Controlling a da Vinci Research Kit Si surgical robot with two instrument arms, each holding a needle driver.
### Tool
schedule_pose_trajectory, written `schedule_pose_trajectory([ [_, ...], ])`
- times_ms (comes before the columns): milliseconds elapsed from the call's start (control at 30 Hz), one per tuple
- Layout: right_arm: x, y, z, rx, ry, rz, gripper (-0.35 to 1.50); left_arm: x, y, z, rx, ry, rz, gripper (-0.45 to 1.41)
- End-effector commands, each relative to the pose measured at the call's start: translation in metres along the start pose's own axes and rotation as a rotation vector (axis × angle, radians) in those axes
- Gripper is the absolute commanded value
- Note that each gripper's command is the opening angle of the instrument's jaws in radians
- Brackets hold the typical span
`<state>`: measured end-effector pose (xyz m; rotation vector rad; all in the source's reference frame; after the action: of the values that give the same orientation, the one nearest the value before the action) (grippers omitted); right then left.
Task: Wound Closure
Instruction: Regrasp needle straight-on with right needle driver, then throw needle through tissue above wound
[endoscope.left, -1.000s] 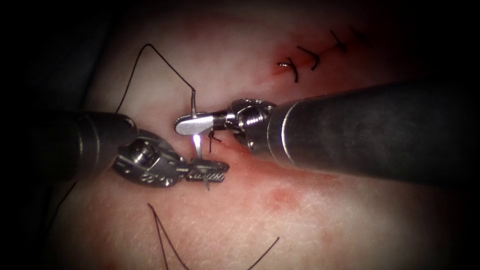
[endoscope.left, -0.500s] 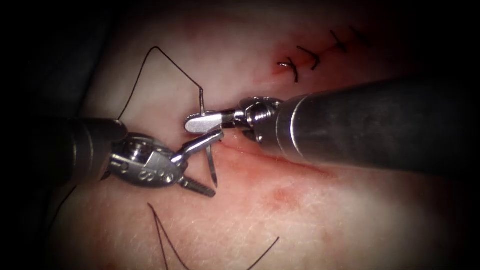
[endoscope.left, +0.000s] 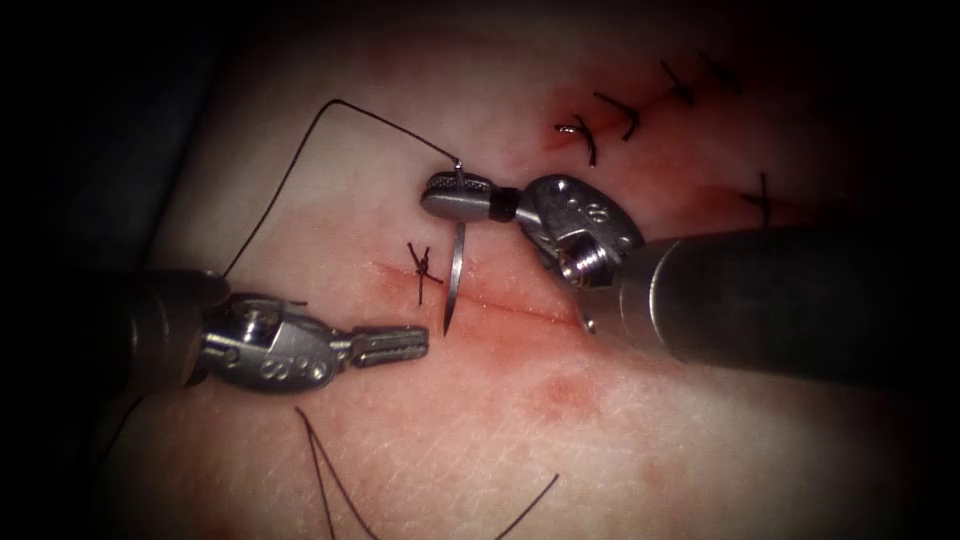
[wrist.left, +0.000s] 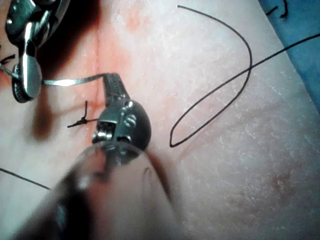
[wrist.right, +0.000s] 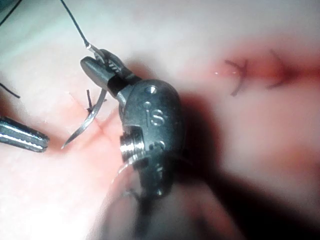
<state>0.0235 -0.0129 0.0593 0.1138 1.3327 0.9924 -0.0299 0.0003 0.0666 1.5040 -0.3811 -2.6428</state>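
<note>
the right tool (endoscope.left: 458, 194) has its jaws pinching the needle (endoscope.left: 455, 278) near its thread end; the needle hangs free above the cut (endoscope.left: 500, 300), point down, out of the tissue (endoscope.left: 650, 440). the left tool (endoscope.left: 400, 345), jaws pressed together, holds nothing, near the knot (endoscope.left: 424, 267). thread (endoscope.left: 300, 150) trails left.

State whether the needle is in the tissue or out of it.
Out. The needle hangs free above the cut, its tail end held by the right tool, its point bare.
</note>
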Motion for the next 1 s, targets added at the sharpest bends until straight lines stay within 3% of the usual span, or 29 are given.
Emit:
schedule_pose_trajectory([
  [33,-0.0007,0.0003,0.0006,-0.012,-0.001,-0.055,-0.35,-0.0006,0.0005,0.001,0.003,-0.008,-0.007,-0.45],
  [467,0.0006,0.0011,-0.0002,-0.112,0.02,-0.494,-0.35,-0.0027,0.0008,0.0043,-0.004,-0.064,-0.052,-0.45],
  [1000,-0.0001,-0.0007,0.0004,-0.089,0.069,-0.706,-0.35,-0.0028,0.0016,0.0057,-0.03,-0.086,-0.075,-0.45],
])
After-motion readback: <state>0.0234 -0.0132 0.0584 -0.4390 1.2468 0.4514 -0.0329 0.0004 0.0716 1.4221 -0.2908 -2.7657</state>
